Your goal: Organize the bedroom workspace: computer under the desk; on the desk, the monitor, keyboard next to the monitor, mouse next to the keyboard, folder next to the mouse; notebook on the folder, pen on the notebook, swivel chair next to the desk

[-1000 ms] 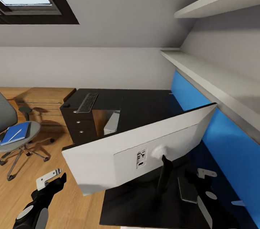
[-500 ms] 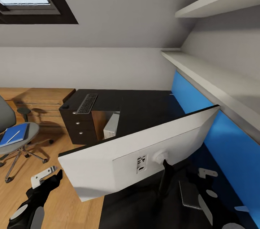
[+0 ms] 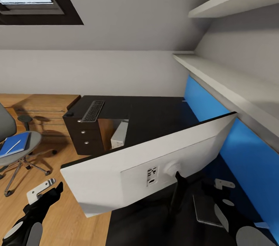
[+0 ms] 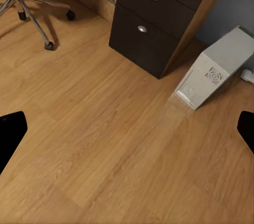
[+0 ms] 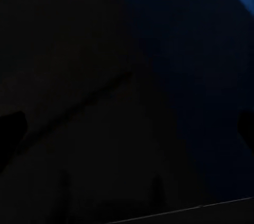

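sitting on the desk (image 3: 155, 116), the monitor (image 3: 147, 168) shows its back near the close edge, barely shifted in the last second. chair (image 3: 15, 149) has slid leftward as the view turned, folder (image 3: 14, 143) on its seat. keyboard (image 3: 93, 110) lies at the far left corner. left gripper (image 3: 42, 195) has moved left, released; right gripper (image 3: 226, 199): cannot tell

The head view looks forward and down from close behind the monitor (image 3: 155, 164), over the desk (image 3: 155, 116) toward the far wall. The left wrist view faces down at the wooden floor (image 4: 106, 145), sharing the computer (image 4: 217, 71) and drawers (image 4: 153, 23). The right wrist view sits near dark surfaces, indistinct.
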